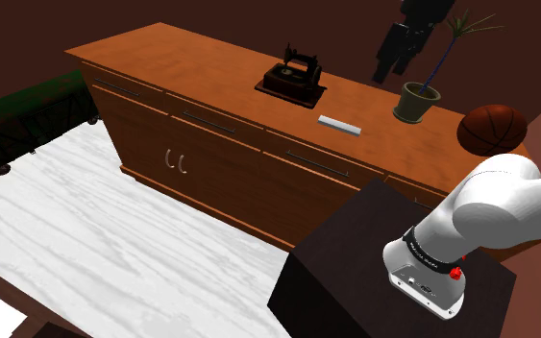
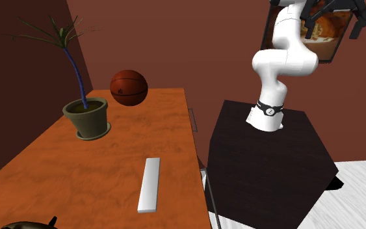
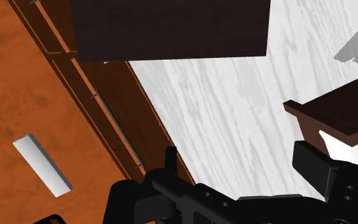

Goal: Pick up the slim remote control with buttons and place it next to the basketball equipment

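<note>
The remote (image 1: 340,124) is a slim, plain white bar lying flat on the orange-brown sideboard top (image 1: 210,67), between a black sewing machine and a potted plant. It also shows as a pale bar (image 2: 149,184) near the sideboard's front edge, and as a white bar (image 3: 42,164) far off to the side of the fingers. The basketball (image 1: 492,128) (image 2: 129,87) rests at the sideboard's end beyond the plant. My black gripper (image 1: 400,58) (image 2: 335,26) (image 3: 241,162) hangs high above the floor beside the stand, open and holding nothing, well away from the remote.
A potted plant (image 1: 418,101) (image 2: 88,117) stands between remote and ball. The black sewing machine (image 1: 292,77) sits further along the top. The dark box stand (image 2: 266,162) adjoins the sideboard's end. A framed picture (image 2: 331,29) hangs on the wall. White plank floor (image 1: 114,230) lies in front.
</note>
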Robot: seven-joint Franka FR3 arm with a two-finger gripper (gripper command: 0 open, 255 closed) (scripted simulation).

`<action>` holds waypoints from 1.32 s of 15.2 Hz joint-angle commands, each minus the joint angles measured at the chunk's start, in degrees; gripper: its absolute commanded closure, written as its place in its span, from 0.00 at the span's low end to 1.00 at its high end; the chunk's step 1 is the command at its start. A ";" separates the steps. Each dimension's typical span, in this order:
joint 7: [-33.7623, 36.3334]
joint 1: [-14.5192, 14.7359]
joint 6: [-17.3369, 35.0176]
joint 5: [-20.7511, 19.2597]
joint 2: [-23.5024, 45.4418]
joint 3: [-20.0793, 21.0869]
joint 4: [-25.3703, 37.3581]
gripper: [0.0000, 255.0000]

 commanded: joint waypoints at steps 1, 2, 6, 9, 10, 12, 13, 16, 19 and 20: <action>0.00 0.00 0.00 0.00 0.00 0.00 0.00 0.00; -1.25 -0.23 1.35 -0.67 0.31 -0.93 -1.12 0.00; -6.18 -1.27 6.97 -3.31 2.38 -4.71 -4.88 0.00; -9.79 -2.09 11.42 -5.17 4.86 -7.60 -6.93 0.00; -10.99 -2.37 12.93 -5.74 5.87 -8.56 -7.46 0.00; -13.38 -2.91 16.01 -6.80 8.15 -10.48 -8.28 0.00; -14.56 -3.14 17.56 -7.29 9.41 -11.46 -8.57 0.00; -18.14 -3.76 22.23 -8.49 13.71 -14.37 -8.94 0.00; -21.79 -4.16 26.85 -9.19 18.69 -17.28 -8.57 0.00; -23.05 -4.25 28.36 -9.28 20.49 -18.24 -8.28 0.00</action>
